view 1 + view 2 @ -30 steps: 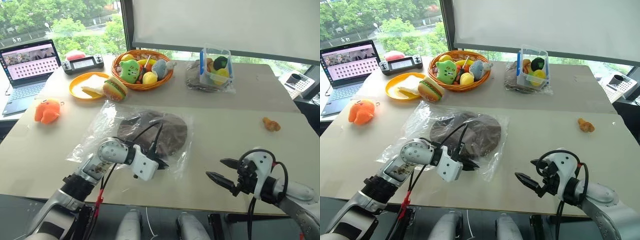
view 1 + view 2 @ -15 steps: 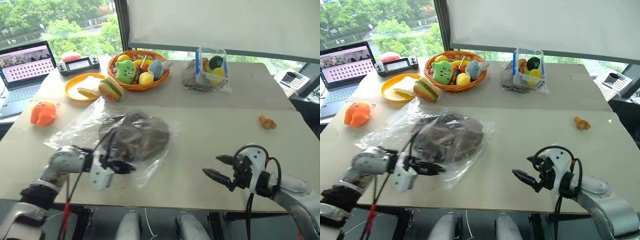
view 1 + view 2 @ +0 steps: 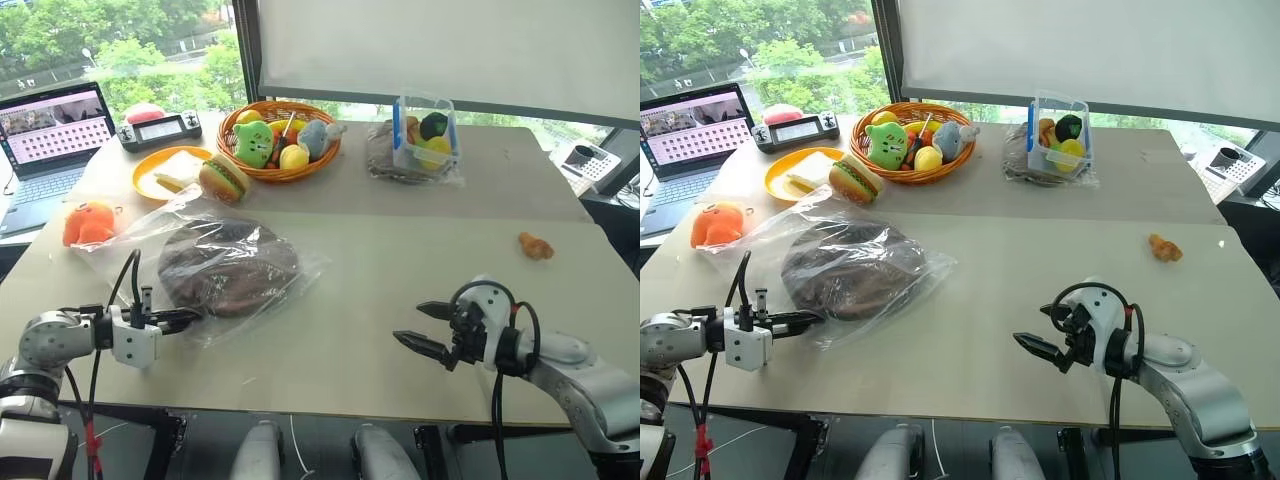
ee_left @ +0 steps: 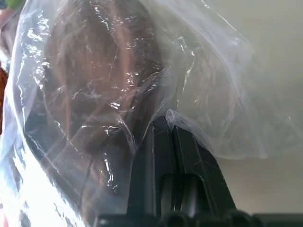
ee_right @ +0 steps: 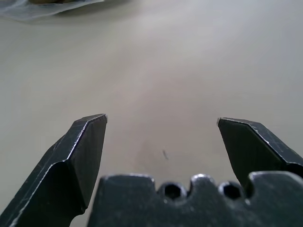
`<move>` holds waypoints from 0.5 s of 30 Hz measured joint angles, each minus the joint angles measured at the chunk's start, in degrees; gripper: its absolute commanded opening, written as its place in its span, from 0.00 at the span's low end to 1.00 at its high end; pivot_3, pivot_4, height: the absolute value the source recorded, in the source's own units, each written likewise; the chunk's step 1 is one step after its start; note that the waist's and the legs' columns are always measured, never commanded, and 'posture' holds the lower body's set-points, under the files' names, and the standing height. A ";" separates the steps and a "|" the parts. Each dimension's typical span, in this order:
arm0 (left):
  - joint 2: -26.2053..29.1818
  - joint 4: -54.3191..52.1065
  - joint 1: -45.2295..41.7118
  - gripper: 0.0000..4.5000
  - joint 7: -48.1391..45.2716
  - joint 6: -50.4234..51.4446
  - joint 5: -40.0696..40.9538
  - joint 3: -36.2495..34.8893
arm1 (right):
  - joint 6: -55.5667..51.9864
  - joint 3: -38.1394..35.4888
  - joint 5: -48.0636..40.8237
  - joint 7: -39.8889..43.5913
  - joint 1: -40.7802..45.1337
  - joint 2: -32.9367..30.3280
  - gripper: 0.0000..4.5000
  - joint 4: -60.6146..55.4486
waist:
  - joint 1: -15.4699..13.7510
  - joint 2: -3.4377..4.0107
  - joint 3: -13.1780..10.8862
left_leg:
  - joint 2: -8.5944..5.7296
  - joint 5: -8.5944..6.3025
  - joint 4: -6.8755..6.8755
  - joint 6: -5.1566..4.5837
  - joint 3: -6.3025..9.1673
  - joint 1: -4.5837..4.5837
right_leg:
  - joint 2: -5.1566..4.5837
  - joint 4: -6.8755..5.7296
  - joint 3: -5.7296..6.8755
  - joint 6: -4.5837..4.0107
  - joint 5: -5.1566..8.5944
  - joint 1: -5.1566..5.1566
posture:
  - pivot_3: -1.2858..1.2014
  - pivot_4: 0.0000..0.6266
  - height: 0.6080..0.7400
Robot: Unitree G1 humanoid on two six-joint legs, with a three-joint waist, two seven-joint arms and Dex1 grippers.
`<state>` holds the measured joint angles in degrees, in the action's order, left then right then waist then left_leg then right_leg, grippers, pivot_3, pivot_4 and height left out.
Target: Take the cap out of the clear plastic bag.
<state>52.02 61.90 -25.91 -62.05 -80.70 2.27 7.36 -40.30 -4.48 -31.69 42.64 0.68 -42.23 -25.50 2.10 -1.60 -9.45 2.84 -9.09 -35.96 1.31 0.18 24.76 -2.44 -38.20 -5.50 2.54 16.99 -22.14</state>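
Two pincers: left pincer (image 4: pixel 163 124) pinches the slippery clear plastic bag (image 3: pixel 190 235) beside the soft cap (image 3: pixel 228 278); right pincer (image 3: pixel 420 325) gapes empty.

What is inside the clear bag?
The brown cap lies inside the clear bag, seen through the film. Whatever may lie under the cap is covered.

I can read no text, label, brand or number anywhere. The laptop (image 3: pixel 52 140) at my far left shows a pink window with rows of tiny marks, too small to make out. The small device with a screen (image 3: pixel 161 128) beside it is also unreadable.
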 measured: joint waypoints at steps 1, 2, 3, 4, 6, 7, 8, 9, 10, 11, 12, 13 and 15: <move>-0.33 -0.16 0.22 0.33 -0.02 0.59 0.61 0.07 | 0.00 0.08 0.08 0.11 0.19 0.00 1.00 0.32 | 0.01 0.00 0.00 | 0.00 0.00 -0.01 0.00 -0.01 0.00 | 0.00 0.00 -0.01 0.00 0.00 0.00 | 0.52 0.24 1.00; -0.65 -0.58 0.50 0.41 -0.18 1.36 2.30 0.16 | 0.01 0.35 0.17 0.32 0.36 0.00 1.00 0.46 | -0.05 0.00 0.00 | 0.01 0.00 -0.02 0.00 -0.01 0.00 | -0.01 -0.01 0.00 -0.02 -0.01 0.01 | 0.52 0.24 1.00; -0.66 -1.29 0.96 0.49 -0.45 2.02 3.47 0.28 | 0.13 0.78 0.27 0.60 0.57 0.00 1.00 0.46 | -0.09 0.00 0.00 | 0.01 0.00 -0.01 0.00 -0.01 0.00 | -0.01 0.00 0.00 -0.02 -0.01 0.01 | 0.52 0.24 1.00; -0.68 -1.96 1.22 0.58 -0.74 2.53 4.45 0.37 | 0.25 1.05 0.39 0.76 0.61 0.00 1.00 0.48 | -0.12 0.00 0.00 | 0.00 0.00 -0.01 0.00 -0.01 0.00 | -0.01 0.00 0.00 -0.02 -0.01 0.01 | 0.52 0.24 1.00; -0.65 -5.68 2.61 0.73 -3.25 8.36 7.67 0.44 | 0.37 1.48 0.81 1.07 0.75 0.00 1.00 0.82 | -0.16 0.01 0.01 | 0.00 0.00 0.00 0.00 -0.02 0.00 | -0.02 0.00 -0.01 -0.03 -0.02 0.02 | 0.52 0.24 1.00; -0.37 -9.09 3.73 0.81 -5.87 14.74 10.75 0.38 | 0.53 1.59 1.14 1.16 0.93 0.00 1.00 1.32 | -0.10 0.06 0.04 | 0.00 0.00 0.00 0.00 -0.03 -0.01 | -0.02 -0.01 -0.01 -0.03 -0.01 0.02 | 0.52 0.24 1.00; 0.44 -12.81 5.15 0.88 -8.39 21.99 13.72 0.24 | 0.78 1.67 1.24 1.27 1.18 0.00 1.00 1.65 | 0.03 0.06 0.04 | 0.01 0.00 0.01 0.00 -0.04 -0.01 | -0.02 -0.02 -0.02 -0.04 -0.01 0.02 | 0.52 0.24 1.00; 1.74 -17.01 6.62 0.94 -10.84 30.57 16.40 0.17 | 1.09 1.71 1.31 1.64 1.33 0.00 1.00 1.96 | 0.24 0.07 0.05 | 0.01 0.00 0.04 0.00 -0.05 -0.04 | -0.02 -0.03 -0.03 -0.04 -0.01 0.01 | 0.52 0.24 1.00; 3.34 -20.71 7.57 0.94 -12.87 39.19 18.50 0.22 | 1.29 1.75 1.43 2.07 1.35 0.00 1.00 2.36 | 0.44 0.07 0.05 | 0.02 0.00 0.06 0.00 -0.05 -0.06 | -0.01 -0.03 -0.03 -0.05 0.00 0.02 | 0.52 0.24 1.00; 6.07 -25.80 9.04 0.94 -15.63 50.34 20.53 0.92 | 1.42 1.81 1.65 2.38 1.33 0.00 1.00 2.72 | 0.74 0.07 0.04 | 0.03 0.00 0.07 0.00 -0.06 -0.06 | 0.01 -0.05 -0.04 -0.04 0.02 -0.02 | 0.52 0.24 1.00; 8.21 -28.97 10.17 0.94 -17.76 57.82 21.61 1.58 | 1.47 1.82 1.73 2.50 1.31 0.00 1.00 2.94 | 1.06 0.07 0.05 | 0.04 0.00 0.10 0.00 -0.06 -0.06 | 0.02 -0.05 -0.05 0.01 0.06 -0.02 | 0.52 0.24 1.00; 11.66 -34.18 12.64 0.94 -21.48 68.60 24.89 1.92 | 1.70 1.91 1.81 2.86 1.46 0.04 1.00 3.45 | 1.54 0.05 0.03 | 0.05 0.00 0.10 0.00 -0.08 -0.07 | 0.02 -0.08 -0.06 0.02 0.13 -0.05 | 0.52 0.24 1.00; 15.73 -39.26 14.57 0.94 -26.05 79.91 27.55 2.25 | 1.90 1.96 2.10 3.27 1.47 0.08 1.00 3.96 | 1.85 0.07 0.03 | 0.05 0.00 0.12 0.00 -0.09 -0.11 | 0.01 -0.11 -0.06 0.10 0.20 -0.04 | 0.52 0.24 1.00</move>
<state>67.74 22.63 -11.34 -88.10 -0.79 29.83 9.61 -38.40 -2.53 -29.59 45.91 2.15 -42.14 -21.54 3.95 -1.53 -9.42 2.89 -9.09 -35.84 1.32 0.09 24.65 -2.42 -38.31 -5.56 2.63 17.19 -22.18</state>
